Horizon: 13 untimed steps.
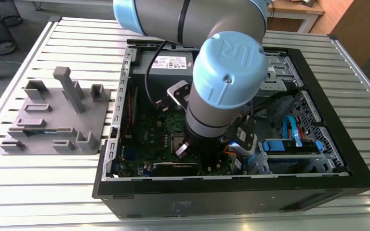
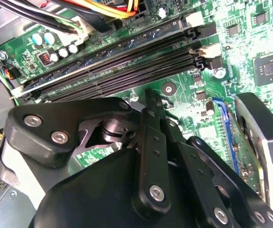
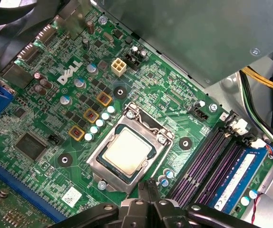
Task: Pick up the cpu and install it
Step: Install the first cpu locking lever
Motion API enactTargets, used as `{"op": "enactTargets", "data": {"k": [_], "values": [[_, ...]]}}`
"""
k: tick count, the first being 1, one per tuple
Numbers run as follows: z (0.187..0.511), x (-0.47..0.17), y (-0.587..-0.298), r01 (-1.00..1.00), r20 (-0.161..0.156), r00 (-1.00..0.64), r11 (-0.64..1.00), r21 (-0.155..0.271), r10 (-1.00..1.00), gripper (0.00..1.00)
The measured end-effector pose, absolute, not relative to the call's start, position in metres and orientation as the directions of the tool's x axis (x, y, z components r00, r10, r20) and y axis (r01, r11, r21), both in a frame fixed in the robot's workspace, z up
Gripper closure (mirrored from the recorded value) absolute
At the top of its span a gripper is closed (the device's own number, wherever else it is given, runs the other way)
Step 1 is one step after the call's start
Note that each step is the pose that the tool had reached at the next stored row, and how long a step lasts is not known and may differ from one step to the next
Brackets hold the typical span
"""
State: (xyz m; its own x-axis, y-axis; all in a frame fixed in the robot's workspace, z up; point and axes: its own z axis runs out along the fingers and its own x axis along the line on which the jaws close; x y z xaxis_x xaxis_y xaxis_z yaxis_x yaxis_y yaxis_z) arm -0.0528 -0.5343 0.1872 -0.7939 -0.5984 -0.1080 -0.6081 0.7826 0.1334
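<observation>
The arm reaches down into the open computer case [image 1: 339, 120], its gripper [image 3: 151, 187] hanging low over the green motherboard [image 3: 46, 114]. In the first wrist view the cpu [image 3: 127, 152] lies flat in the silver socket frame [image 3: 148, 130] near the centre of the frame, its shiny top facing up, just beyond the fingertips and apart from them. The fingers look pressed together with nothing between them. The grey fixture plate [image 1: 50, 120] stands outside the case at the exterior view's left.
</observation>
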Motion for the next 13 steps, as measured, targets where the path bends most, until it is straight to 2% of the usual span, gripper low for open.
{"op": "enactTargets", "data": {"k": [13], "values": [[0.202,-0.053,-0.534,-0.608,-0.110,-0.794,0.782,0.135,-0.598,0.89]]}}
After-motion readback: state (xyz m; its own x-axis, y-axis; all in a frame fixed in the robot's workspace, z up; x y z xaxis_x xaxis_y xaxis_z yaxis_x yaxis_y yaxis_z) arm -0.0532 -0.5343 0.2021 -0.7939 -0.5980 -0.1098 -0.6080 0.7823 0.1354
